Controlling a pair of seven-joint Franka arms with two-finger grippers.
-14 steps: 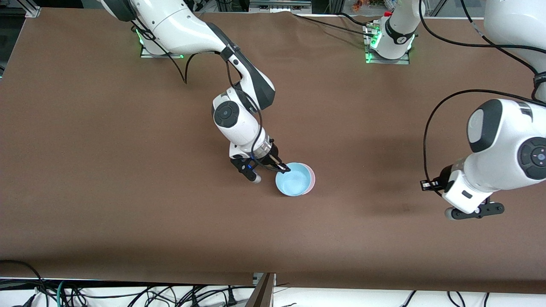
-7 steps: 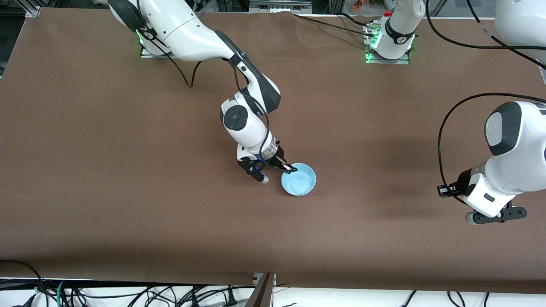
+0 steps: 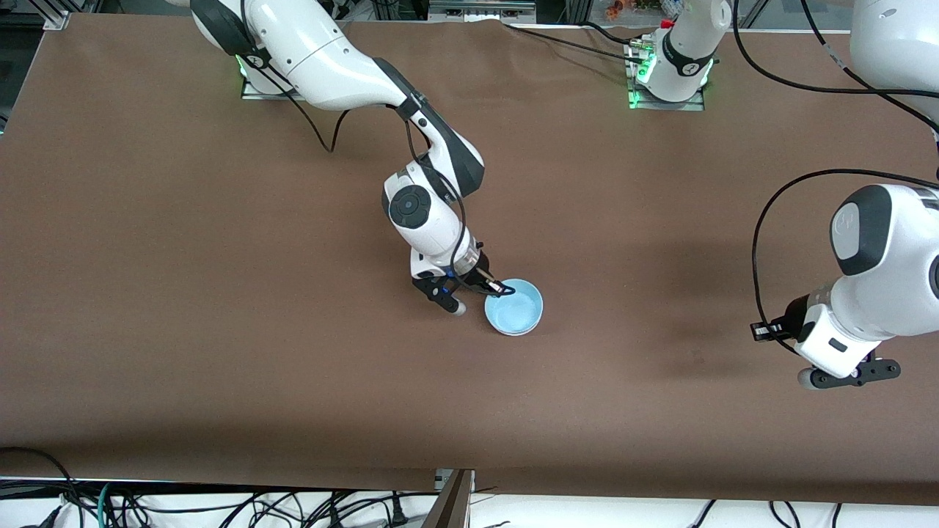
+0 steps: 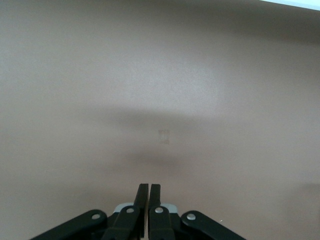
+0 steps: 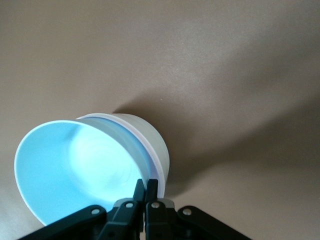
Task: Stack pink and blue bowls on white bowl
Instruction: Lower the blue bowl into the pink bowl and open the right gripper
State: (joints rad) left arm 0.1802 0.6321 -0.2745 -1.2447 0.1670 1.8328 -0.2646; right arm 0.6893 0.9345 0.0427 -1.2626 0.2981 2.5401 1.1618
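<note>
I'm pinching the blue bowl's (image 3: 514,308) rim with the right gripper (image 3: 496,289), fingers closed on it, nested in the pink (image 5: 159,165) and white bowls (image 5: 145,132) mid-table. Releasing off-centre risks tipping the stack. The left gripper (image 3: 851,374) is waiting, closed, empty.

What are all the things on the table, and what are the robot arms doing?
blue bowl: one, light blue, top of the stack mid-table.
pink bowl: one, pale pink, only its rim shows under the blue bowl.
white bowl: one, white, bottom of the stack.
table: one, brown.
right gripper: one, black, shut on the blue bowl's rim.
left gripper: one, black, shut, waiting over bare table at the left arm's end.
</note>
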